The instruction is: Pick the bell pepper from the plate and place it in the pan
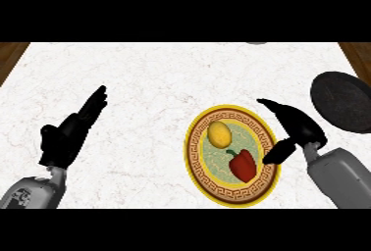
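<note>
One white marble counter (159, 73) with wooden side edges (11, 56).

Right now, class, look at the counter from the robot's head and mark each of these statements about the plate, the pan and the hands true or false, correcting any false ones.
1. The red bell pepper lies on the plate. True.
2. The pan already holds the pepper. False: nothing shows in the dark pan at the right edge; the pepper is on the plate.
3. A yellow lemon shares the plate with the pepper. True.
4. The right hand is curled round the pepper. False: it is open beside the plate's right rim, holding nothing.
5. The left hand rests on the plate. False: it is open, well to the left of the plate, over the counter.
</note>
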`<action>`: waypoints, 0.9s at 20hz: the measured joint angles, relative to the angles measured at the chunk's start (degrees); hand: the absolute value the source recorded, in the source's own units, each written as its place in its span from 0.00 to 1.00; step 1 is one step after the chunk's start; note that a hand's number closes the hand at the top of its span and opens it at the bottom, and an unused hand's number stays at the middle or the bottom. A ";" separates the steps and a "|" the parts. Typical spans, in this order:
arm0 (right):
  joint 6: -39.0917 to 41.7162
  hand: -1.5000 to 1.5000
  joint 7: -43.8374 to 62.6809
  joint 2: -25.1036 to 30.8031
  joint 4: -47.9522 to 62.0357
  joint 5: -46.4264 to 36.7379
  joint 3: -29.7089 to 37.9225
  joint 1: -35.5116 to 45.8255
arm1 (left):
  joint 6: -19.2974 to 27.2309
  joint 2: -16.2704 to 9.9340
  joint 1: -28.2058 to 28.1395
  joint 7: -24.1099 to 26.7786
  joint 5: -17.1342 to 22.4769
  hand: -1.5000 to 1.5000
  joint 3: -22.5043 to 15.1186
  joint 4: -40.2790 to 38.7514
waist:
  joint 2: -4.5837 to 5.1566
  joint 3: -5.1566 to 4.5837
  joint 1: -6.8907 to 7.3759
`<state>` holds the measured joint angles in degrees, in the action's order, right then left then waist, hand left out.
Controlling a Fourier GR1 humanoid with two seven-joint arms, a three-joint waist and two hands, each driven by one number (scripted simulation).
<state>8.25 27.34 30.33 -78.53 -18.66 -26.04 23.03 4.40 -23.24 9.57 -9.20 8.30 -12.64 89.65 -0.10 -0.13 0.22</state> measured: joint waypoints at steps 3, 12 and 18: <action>9.29 0.00 7.54 -0.12 0.42 1.16 -2.23 5.27 | 0.46 1.01 0.73 -0.43 -0.68 0.50 -0.68 0.00 | 0.06 -0.04 0.60; 27.34 0.00 24.93 -9.34 5.20 11.12 -5.14 15.33 | -1.16 0.81 0.78 -0.25 -0.44 0.50 0.46 -0.60 | 0.05 0.00 0.63; 27.98 0.00 29.11 -12.52 6.32 12.62 -6.96 16.41 | -1.11 1.60 0.30 -1.08 -1.08 0.50 0.87 0.08 | -0.05 0.05 0.06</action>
<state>36.24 56.45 17.81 -72.20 -6.05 -33.00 39.44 3.29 -21.64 9.87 -10.28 7.22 -11.77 89.72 -0.15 -0.08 0.28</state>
